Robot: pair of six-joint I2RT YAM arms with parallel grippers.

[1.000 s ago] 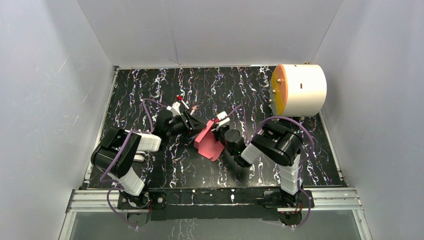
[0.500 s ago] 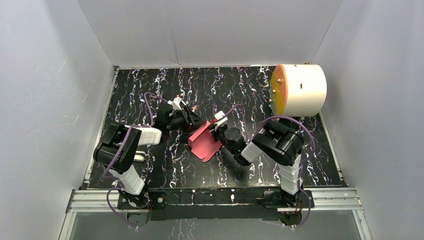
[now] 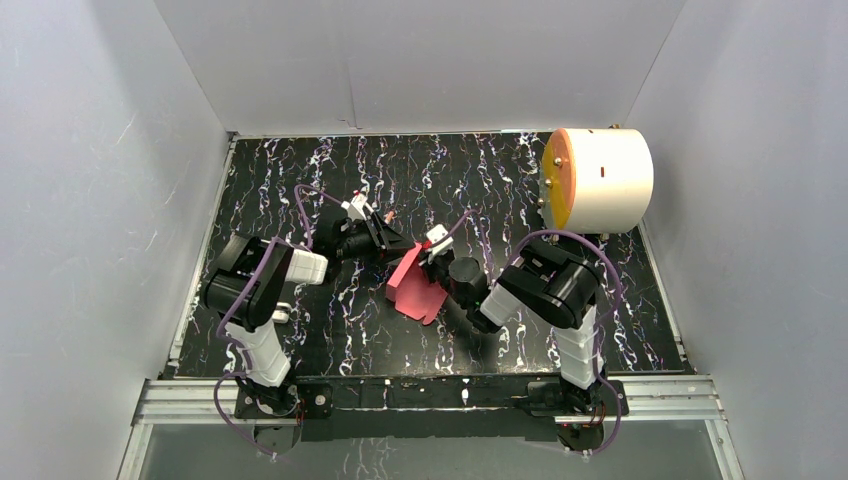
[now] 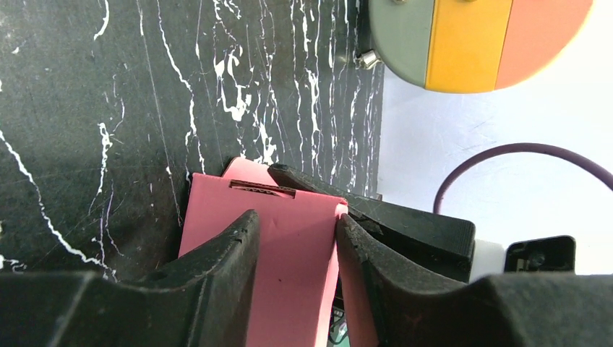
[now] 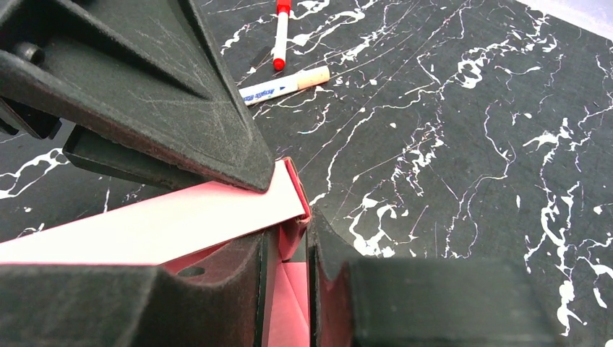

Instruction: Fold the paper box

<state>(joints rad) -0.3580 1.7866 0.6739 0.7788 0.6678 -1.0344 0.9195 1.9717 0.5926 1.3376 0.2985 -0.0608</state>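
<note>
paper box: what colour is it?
The paper box is red-pink, plain with no print. It shows best in the left wrist view.

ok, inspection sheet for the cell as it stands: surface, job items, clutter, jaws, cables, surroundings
surface: black table with white veining; no damage seen.
job's things: paper box, pink card, partly folded, mid-table between the two grippers.
clutter: red-capped pen and white marker lying beyond the box; white cylinder with an orange face at the far right.
grippers: left gripper jaws open over the card; right gripper jaws narrow with a pink flap between them, grip not certain.
cables: purple cable arcs by the right arm, off the card.
surroundings: pale walls on three sides; metal rail at the near edge.
</note>
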